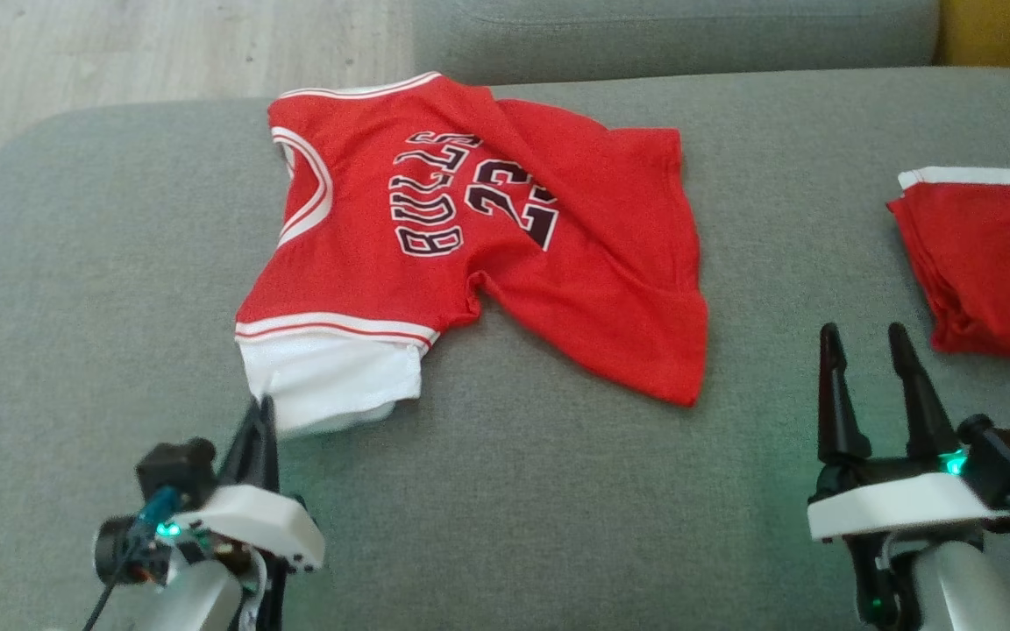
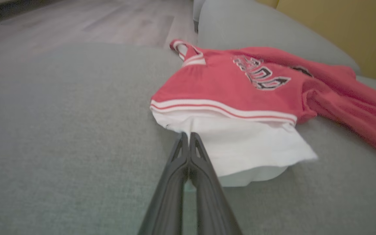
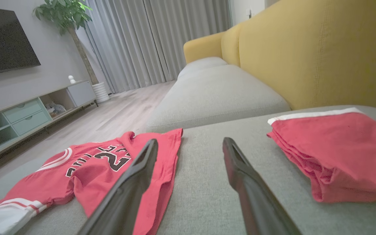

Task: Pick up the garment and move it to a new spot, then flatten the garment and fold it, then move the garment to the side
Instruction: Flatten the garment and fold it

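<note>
Sofa, mid-frame: the left pincer (image 1: 265, 405) is pinched shut on the white sleeve (image 2: 240, 147) of the red jersey (image 1: 487, 237), which lies on the grey sofa (image 1: 558, 491). The right pincer (image 1: 864, 333) stands wide open at lower right. A slow lift should keep the thin hem from slipping.
</note>
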